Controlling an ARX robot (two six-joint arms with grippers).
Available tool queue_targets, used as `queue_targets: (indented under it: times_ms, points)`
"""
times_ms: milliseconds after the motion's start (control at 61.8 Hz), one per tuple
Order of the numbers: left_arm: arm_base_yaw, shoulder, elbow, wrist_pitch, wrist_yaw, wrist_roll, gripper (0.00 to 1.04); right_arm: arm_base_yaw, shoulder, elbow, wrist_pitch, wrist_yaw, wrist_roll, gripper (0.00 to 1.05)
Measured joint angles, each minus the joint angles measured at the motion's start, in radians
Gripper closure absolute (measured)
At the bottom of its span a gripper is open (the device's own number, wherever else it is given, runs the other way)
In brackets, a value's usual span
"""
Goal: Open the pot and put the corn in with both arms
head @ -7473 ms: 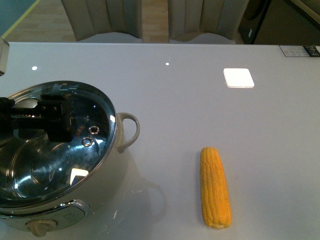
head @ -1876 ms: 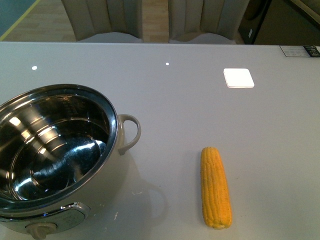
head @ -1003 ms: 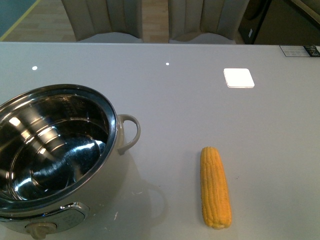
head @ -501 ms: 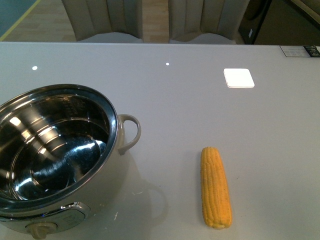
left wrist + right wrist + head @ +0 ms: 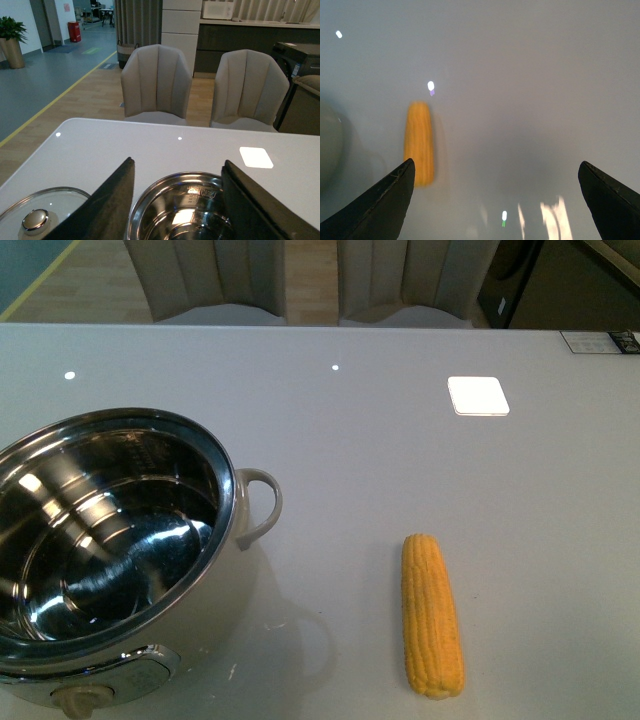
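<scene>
Yellow-orange from end to end, the corn (image 5: 432, 615) lies bare on the grey worktop (image 5: 400, 440), a tapered cob with neat lengthwise rows of kernels, its narrower, rounded tip pointing away from the robot and its blunter end nearest it. It sits to the right of the pot (image 5: 222, 502), well apart from it, touching nothing but the worktop. In the right wrist view the corn (image 5: 419, 142) is only a blurred orange streak.

Cream on the outside and mirror-bright steel inside, the pot stands open with nothing in it. A looped beige handle (image 5: 258, 502) sticks out toward the corn, and a small beige dial (image 5: 75, 698) shows low on the near wall. Its glass lid (image 5: 60, 205) rests flat on the worktop beside the pot, silver knob (image 5: 35, 221) up – a black finger hides whether lid and pot touch.

The left claw (image 5: 177, 164) is held back on the robot's side of the pot, fingers spread and gripping nothing. The right claw (image 5: 496, 162) hovers over the worktop near the corn, fingers wide apart and likewise holding nothing.

Two pale upholstered chairs (image 5: 157, 80) stand at the far edge.
</scene>
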Motion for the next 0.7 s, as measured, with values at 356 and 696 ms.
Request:
queue_targets:
  times_ms: [356,696]
  points:
    - [0.0,0.0,0.0,0.0,0.0,0.002,0.07,0.162,0.519,0.003,0.407,0.033,0.073,0.09]
    - [0.0,0.0,0.0,0.0,0.0,0.002,0.07,0.256,1.281,0.153,0.924,-0.025,-0.037,0.09]
